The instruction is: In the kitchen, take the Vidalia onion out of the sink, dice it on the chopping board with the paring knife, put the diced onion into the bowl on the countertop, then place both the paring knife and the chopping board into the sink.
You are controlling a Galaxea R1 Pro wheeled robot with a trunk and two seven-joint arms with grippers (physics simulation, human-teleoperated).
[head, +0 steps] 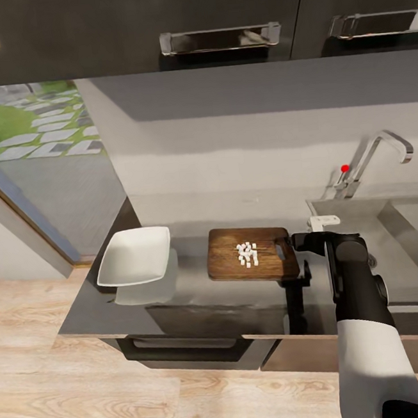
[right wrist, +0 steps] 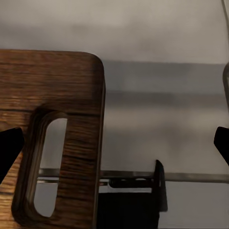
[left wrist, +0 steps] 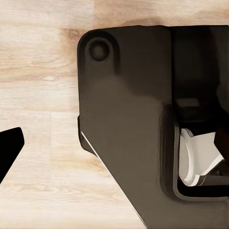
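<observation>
A brown wooden chopping board (head: 266, 264) lies on the dark countertop, with a small heap of white diced onion (head: 247, 254) at its middle. To its left stands a white square bowl (head: 135, 255), holding nothing. My right gripper (head: 298, 246) hovers at the board's right end, next to its handle slot (right wrist: 45, 162). It is open (right wrist: 114, 148), with both fingertips wide apart and nothing between them. My left gripper (left wrist: 114, 143) hangs open by the robot's dark base, over the wooden floor.
The steel sink (head: 401, 234) with its faucet (head: 374, 156) lies right of the board. A small pale object (head: 323, 221) rests on the sink's back-left corner. The counter's front edge (head: 183, 334) runs above a dark oven front. Dark cupboards (head: 214, 15) hang overhead.
</observation>
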